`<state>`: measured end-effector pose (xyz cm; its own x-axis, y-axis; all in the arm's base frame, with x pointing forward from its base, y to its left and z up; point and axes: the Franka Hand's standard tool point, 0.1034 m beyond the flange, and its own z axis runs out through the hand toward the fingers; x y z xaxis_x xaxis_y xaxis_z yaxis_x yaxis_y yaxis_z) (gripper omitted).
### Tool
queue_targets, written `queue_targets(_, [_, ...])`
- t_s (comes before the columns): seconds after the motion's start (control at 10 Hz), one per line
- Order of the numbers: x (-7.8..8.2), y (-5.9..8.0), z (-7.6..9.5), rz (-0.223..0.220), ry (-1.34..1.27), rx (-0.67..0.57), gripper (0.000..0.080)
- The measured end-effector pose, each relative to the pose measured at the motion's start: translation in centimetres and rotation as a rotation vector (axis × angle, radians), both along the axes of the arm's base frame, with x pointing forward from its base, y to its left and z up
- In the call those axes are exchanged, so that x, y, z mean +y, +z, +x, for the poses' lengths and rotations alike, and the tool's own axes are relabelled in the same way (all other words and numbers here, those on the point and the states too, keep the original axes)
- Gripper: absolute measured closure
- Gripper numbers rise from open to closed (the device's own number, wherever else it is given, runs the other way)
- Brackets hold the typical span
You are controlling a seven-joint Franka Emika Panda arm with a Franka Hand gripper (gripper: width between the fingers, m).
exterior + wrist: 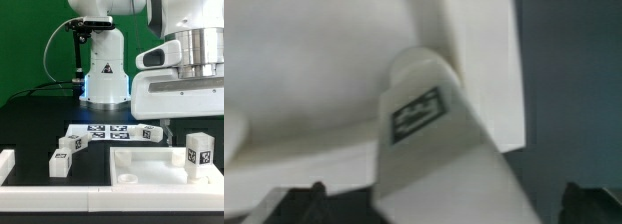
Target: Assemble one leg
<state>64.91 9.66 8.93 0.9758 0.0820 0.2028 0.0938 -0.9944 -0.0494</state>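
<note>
Gripper point(188, 128) is wide open with nothing clamped. In the wrist view both dark fingertips point(299, 205) stand clear of the leg point(197, 151), a gap on each side. Exterior view: the leg stands upright at 4 o'clock, tag facing the camera, on the white panel point(140, 160), right under the gripper. Marker board point(100, 130) lies near centre. Two spare legs point(63, 156) lie at 8 o'clock, well apart from the gripper.
</note>
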Motion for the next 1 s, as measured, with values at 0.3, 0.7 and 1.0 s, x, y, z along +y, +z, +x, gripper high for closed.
queue_targets(0.3, [-0.3, -0.3, 0.0, -0.050, 0.188, -0.007, 0.0163])
queue_targets(0.7, [-0.3, -0.3, -0.1, -0.031, 0.107, -0.001, 0.0509])
queue_targets(1.0, [0.7, -0.4, -0.1, 0.020, -0.157, 0.012, 0.0512])
